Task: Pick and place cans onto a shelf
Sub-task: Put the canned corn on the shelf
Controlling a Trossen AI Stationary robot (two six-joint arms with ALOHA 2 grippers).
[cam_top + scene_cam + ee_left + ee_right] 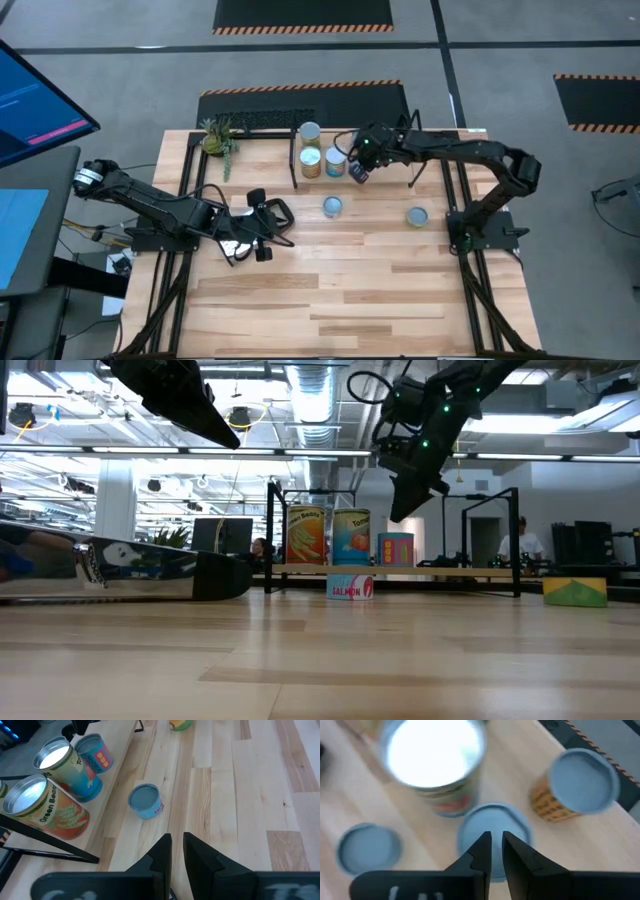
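Observation:
The shelf (400,170) (450,571) stands at the table's far side. It carries a green-beans can (306,536), a tomato can (351,536) and a small teal can (396,549). A salmon can (332,206) (350,587) and a green-yellow can (417,216) (575,591) rest on their bases on the table. My right gripper (358,170) (403,510) hangs partly open and empty just above the small teal can's top (492,832). My left gripper (262,238) (176,840) is shut and empty over the table's left part, pointing toward the salmon can (146,801).
A small plant (220,140) stands at the far left corner. Another can with orange sides (309,131) (575,785) stands behind the shelf cans. A long silvery and dark thing (120,568) lies low at the left of the low view. Bare wood (360,290) lies toward the near edge.

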